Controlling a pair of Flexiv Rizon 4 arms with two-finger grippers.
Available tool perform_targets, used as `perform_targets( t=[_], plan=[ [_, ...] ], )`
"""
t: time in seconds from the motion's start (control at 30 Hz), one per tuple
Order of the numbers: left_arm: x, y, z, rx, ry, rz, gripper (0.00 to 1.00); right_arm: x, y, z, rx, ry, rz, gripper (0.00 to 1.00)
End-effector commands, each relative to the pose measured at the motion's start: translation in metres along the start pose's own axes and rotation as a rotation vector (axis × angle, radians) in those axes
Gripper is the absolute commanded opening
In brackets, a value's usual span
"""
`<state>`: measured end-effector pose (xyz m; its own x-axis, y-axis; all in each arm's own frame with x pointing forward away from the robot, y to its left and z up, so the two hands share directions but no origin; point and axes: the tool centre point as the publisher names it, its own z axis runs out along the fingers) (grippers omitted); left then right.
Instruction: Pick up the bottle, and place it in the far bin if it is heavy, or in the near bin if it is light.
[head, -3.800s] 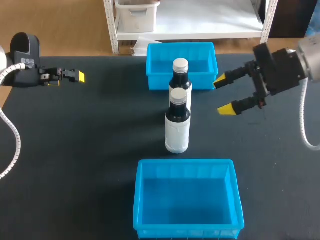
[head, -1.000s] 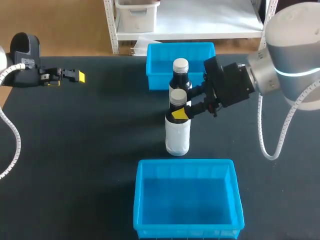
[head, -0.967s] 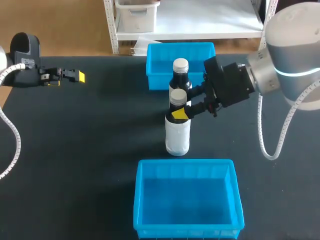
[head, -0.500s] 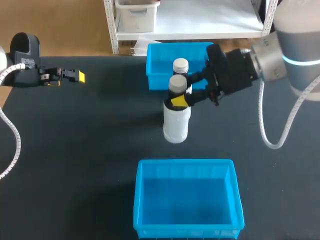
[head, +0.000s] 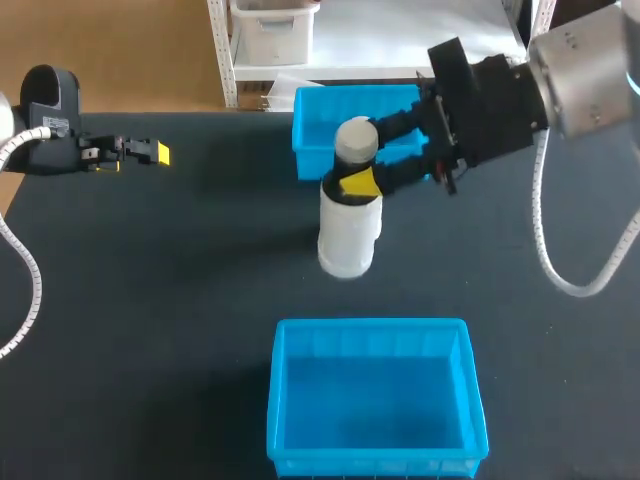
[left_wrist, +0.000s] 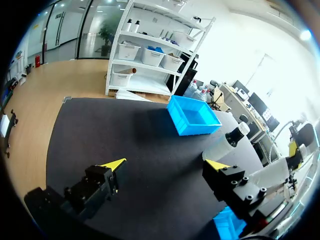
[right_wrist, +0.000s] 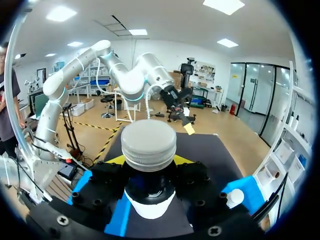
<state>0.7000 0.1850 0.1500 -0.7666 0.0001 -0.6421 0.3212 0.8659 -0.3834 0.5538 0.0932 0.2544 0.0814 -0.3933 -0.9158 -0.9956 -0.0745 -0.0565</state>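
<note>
2 grippers are showing over the table (head: 180, 300). The right gripper (head: 358, 176) is clamping the neck of the bottle (head: 348, 225) just under its cap, 1 yellow tip on each side, as the right wrist view confirms (right_wrist: 150, 161). The bottle is hanging upright in the air between the far bin (head: 312, 150) and the near bin (head: 372, 330), clear of the table.

Compared with 0.5 s ago, the bottle is sitting higher and looming larger toward the head camera, and it is now covering the other bottle, which is appearing in both wrist views (right_wrist: 233, 198), standing by the far bin. 3.8 s ago the right gripper was hanging open, off to the right of both bottles, which were standing on the table.

The left gripper (head: 158, 152) is staying where it was at the table's far left, well apart from the bins, its fingers spread wide with nothing between them (left_wrist: 167, 164).
</note>
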Motion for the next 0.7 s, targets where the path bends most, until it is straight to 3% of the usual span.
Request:
perform_targets(
  t=[0.03,0.47,0.7],
  plan=[
    [0.000,0.000,0.000,0.000,0.000,0.000,1.00,-0.005,0.031,0.004,0.015,-0.002,0.003,0.00],
    [0.000,0.000,0.000,0.000,0.000,0.000,1.00,0.016,0.088,0.030,-0.074,0.002,0.063,0.00],
    [0.000,0.000,0.000,0.000,0.000,0.000,1.00,0.025,0.105,0.042,-0.103,0.009,0.091,0.00]
  ],
)
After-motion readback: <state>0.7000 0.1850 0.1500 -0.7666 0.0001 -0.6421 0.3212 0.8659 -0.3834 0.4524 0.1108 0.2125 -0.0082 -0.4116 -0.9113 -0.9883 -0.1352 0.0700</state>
